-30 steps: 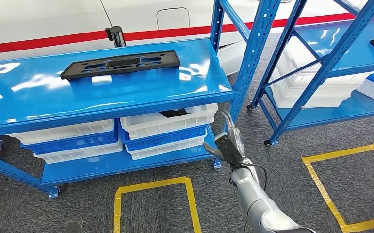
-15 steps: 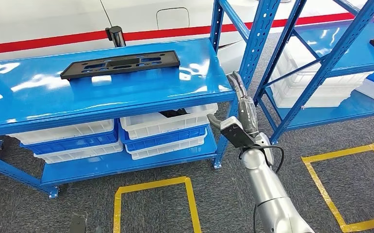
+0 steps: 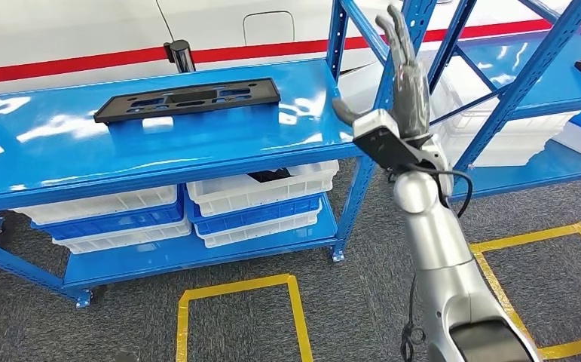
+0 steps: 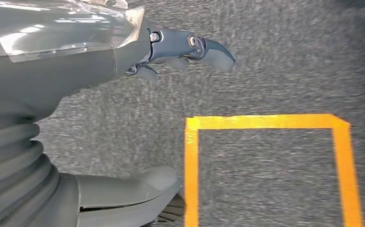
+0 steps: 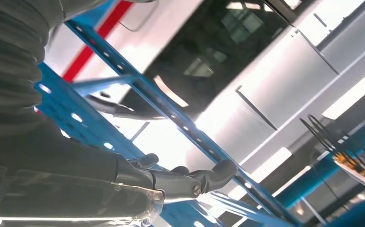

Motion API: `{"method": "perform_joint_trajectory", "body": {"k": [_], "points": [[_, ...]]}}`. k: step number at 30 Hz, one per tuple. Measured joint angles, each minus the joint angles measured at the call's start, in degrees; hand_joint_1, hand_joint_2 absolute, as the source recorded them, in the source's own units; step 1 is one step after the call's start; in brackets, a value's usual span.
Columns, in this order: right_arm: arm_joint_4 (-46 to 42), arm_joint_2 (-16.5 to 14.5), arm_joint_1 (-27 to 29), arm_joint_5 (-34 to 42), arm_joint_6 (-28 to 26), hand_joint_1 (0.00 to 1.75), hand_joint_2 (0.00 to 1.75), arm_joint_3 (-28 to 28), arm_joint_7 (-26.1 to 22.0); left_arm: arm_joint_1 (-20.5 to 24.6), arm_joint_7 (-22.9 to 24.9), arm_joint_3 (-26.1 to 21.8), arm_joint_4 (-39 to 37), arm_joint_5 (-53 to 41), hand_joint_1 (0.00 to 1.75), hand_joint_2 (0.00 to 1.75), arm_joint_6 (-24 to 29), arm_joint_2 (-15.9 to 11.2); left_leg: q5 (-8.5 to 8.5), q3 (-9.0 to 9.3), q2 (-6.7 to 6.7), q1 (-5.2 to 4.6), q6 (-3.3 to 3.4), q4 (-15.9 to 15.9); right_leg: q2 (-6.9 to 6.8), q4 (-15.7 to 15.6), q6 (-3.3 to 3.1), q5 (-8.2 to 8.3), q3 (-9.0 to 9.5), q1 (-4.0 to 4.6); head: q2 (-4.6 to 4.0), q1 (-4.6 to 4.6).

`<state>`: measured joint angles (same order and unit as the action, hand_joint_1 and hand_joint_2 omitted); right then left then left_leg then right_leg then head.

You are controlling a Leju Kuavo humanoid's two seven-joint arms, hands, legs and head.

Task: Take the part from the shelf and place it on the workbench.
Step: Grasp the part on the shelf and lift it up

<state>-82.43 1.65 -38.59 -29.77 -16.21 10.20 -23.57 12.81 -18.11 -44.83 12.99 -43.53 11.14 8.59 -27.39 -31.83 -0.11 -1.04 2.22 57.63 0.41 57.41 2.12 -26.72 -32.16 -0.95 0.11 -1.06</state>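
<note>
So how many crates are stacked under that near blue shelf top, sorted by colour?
White crates: 4
Blue crates: 2
Total: 6

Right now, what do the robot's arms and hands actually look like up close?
The right arm is smooth silver metal in rounded segments, with a thin black cable looping along it. At the wrist sits a boxy black-and-white block. The right hand has slim dark grey fingers; the left hand shows a grey ribbed cover, a thick grey thumb, bluish-dark fingers with small screws.
</note>
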Motion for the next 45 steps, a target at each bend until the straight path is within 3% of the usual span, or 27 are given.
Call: {"method": "perform_joint_trajectory", "body": {"k": [6, 9, 12, 17, 22, 26, 34, 45], "points": [[2.7, -1.5, -14.0, -3.0, 2.3, 0.0, 1.75, 7.0, 9.5, 0.3, 1.0, 1.0, -0.1, -2.4, 0.0, 1.75, -0.7, 0.2, 0.11, -0.05, 0.01, 0.01, -0.02, 0.0, 0.02, 0.0, 0.06, 0.04, -0.03, 0.0, 0.0, 0.0], [8.7, -3.9, -20.5, -5.5, 2.4, 0.0, 1.75, 10.6, 14.6, 1.2, 1.9, 2.1, -0.1, -4.3, 0.0, 1.75, -1.4, 0.7, 0.14, -0.03, -0.05, 0.01, -0.03, 0.0, 0.02, 0.1, 0.06, 0.04, -0.06, 0.0, 0.0, -0.01], [17.2, -6.6, -25.2, -8.7, 1.3, 0.0, 1.75, 13.3, 16.6, 2.0, 2.7, 3.1, -0.1, -5.6, 0.0, 1.75, -1.8, 1.3, 0.19, -0.05, -0.03, 0.02, -0.04, 0.0, 0.02, 0.1, 0.06, 0.05, -0.01, 0.01, 0.0, -0.01], [31.1, -11.7, -28.6, -15.8, 0.0, 0.0, 1.75, 16.9, 19.1, 3.0, 3.3, 4.3, -0.1, -7.2, 0.0, 1.75, -2.6, 1.9, 0.21, -0.04, -0.03, 0.02, -0.05, 0.0, 0.02, 0.1, 0.07, 0.06, 0.0, 0.01, 0.0, -0.01], [38.3, -15.4, -28.9, -17.8, 0.2, 0.0, 1.75, 18.8, 19.6, 3.4, 3.6, 5.0, -0.1, -7.5, 0.0, 1.75, -3.0, 2.3, 0.21, -0.08, -0.04, 0.02, -0.05, 0.0, 0.02, 0.1, 0.07, 0.05, -0.03, 0.0, 0.0, -0.01], [41.4, -18.1, -28.3, -18.5, 2.2, 0.0, 1.75, 20.9, 19.7, 3.6, 3.8, 5.3, -0.1, -7.6, 0.0, 0.0, -3.2, 2.5, 0.2, -0.09, 0.02, 0.02, -0.05, 0.0, 0.04, 0.1, 0.06, 0.05, -0.08, 0.0, 0.0, -0.01], [43.1, -20.1, -26.1, -17.7, 3.1, 0.0, 1.75, 24.4, 21.2, 3.7, 4.4, 5.3, -0.2, -8.1, 0.0, 0.0, -3.9, 2.6, 0.21, -0.1, -0.01, 0.01, -0.05, 0.0, 0.03, 0.1, 0.07, 0.06, -0.14, 0.04, 0.0, -0.01], [39.3, -16.6, -26.7, -15.6, 7.0, 0.0, 1.75, 19.8, 20.5, 2.6, 5.2, 5.2, -0.3, -8.1, 0.0, 0.0, -3.6, 2.2, 0.2, -0.12, -0.02, -0.01, -0.05, 0.0, 0.02, 0.1, 0.08, 0.06, -0.14, 0.03, 0.0, -0.01]]}}
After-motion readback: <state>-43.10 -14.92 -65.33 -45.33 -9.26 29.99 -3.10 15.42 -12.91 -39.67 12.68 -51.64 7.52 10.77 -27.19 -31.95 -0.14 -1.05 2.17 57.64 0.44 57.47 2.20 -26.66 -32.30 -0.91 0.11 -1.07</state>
